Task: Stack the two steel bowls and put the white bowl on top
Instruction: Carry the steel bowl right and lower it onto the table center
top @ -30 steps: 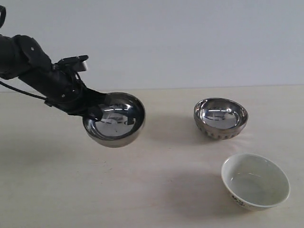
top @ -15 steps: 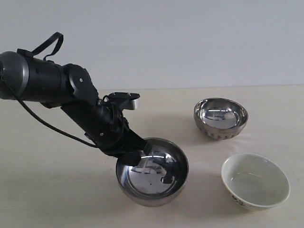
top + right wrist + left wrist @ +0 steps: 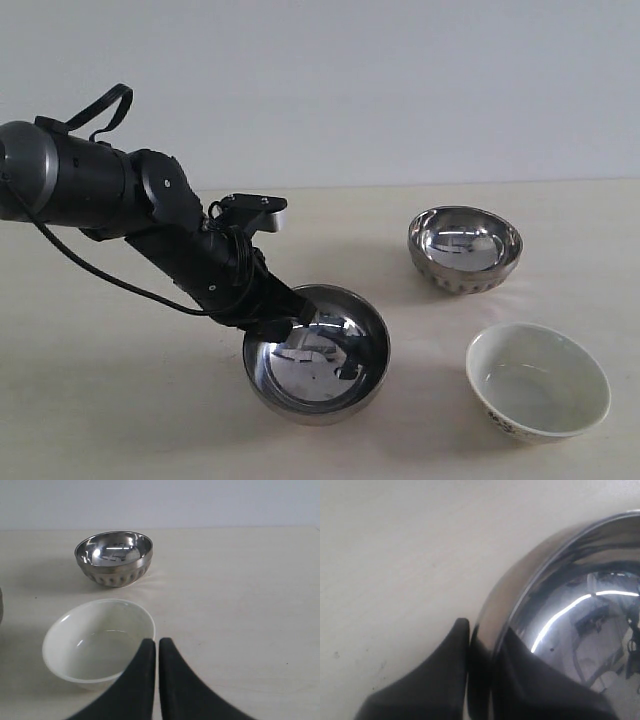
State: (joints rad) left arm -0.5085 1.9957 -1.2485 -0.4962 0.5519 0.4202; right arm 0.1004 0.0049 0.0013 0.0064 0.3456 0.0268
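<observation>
Left gripper (image 3: 292, 322) pinches rim of smooth round mirror-steel bowl (image 3: 320, 368), finger each side. I see it low over table (image 3: 110, 420), left of ribbed shiny steel bowl (image 3: 465, 250) in exterior view, well apart. White ceramic bowl (image 3: 538, 382) near ribbed bowl, camera side. Right gripper (image 3: 157, 647) clenched, empty. My read: steel stack not yet made. Next: I set smooth bowl down on table right here, release.

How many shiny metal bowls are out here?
2. The smooth steel bowl is near the middle, its rim pinched by the left end effector; the ribbed steel bowl stands free at back right, behind the white bowl.
</observation>
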